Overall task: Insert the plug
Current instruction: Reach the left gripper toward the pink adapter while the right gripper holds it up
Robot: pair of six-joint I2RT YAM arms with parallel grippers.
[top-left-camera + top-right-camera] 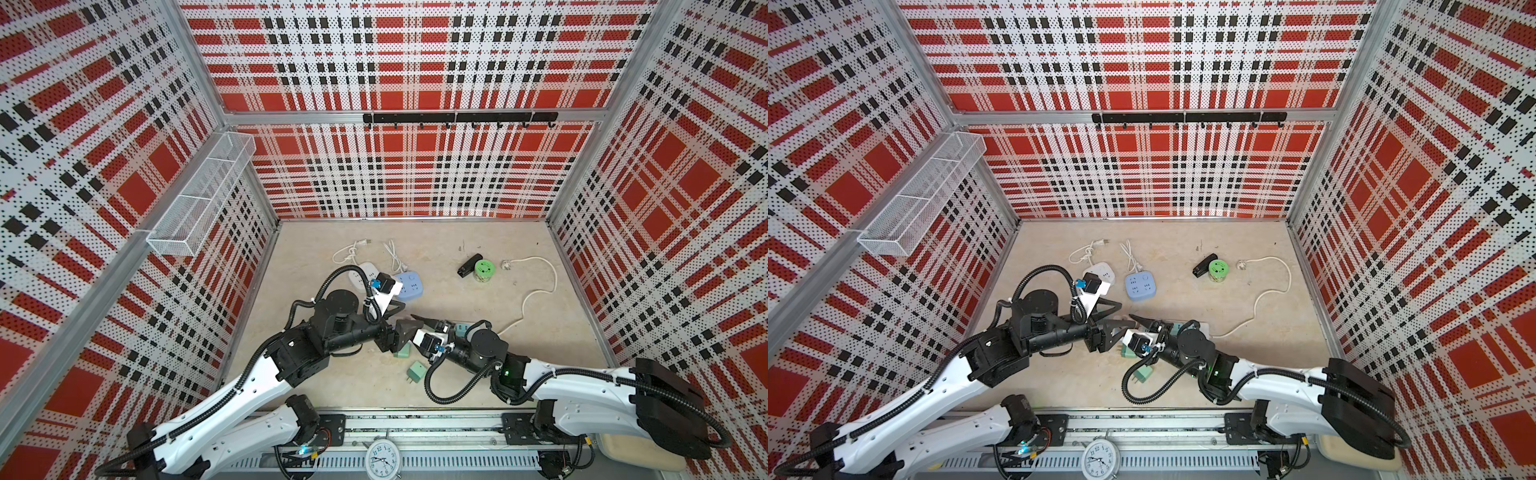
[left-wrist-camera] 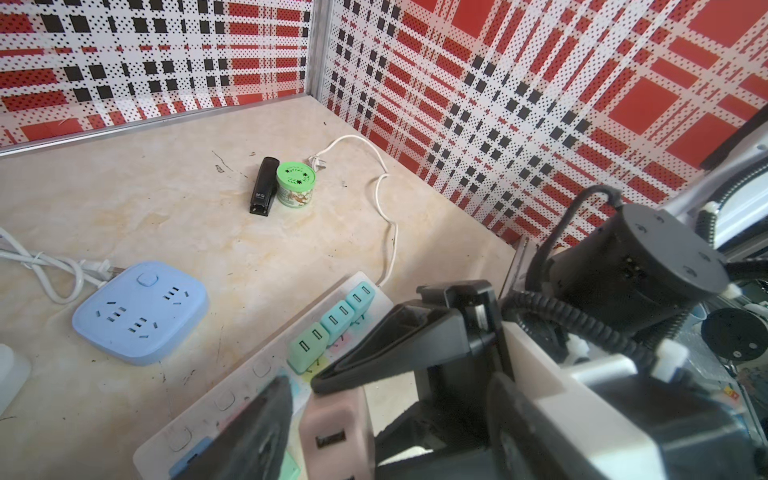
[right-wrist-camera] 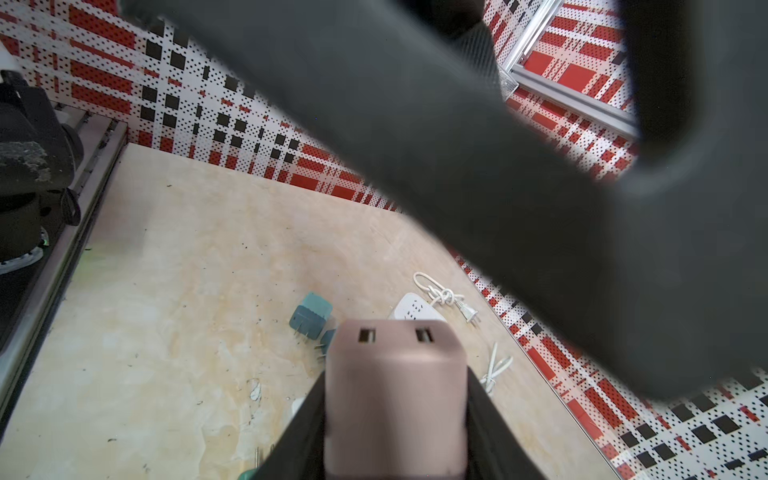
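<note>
My right gripper (image 3: pixel 395 399) is shut on a pink plug (image 3: pixel 395 395) with two USB ports, one finger along each of its sides. In the left wrist view the pink plug (image 2: pixel 332 432) hangs by the near side of a long white power strip (image 2: pixel 245 378). Three teal plugs (image 2: pixel 332 324) sit in that strip. My left gripper (image 2: pixel 386 419) is open, its fingers (image 2: pixel 257 432) standing on either side of the plug and the right gripper's tips. In both top views the left gripper (image 1: pixel 401 322) and right gripper (image 1: pixel 424 322) meet mid-table. They hide most of the strip.
Two loose teal plugs (image 1: pixel 417 371) lie near the front. A blue socket block (image 1: pixel 409 286) and a white one (image 1: pixel 361 274) sit behind the left arm. A black stapler (image 1: pixel 469 266), a green-lidded jar (image 1: pixel 484 270) and the strip's white cable (image 1: pixel 536 291) lie to the right.
</note>
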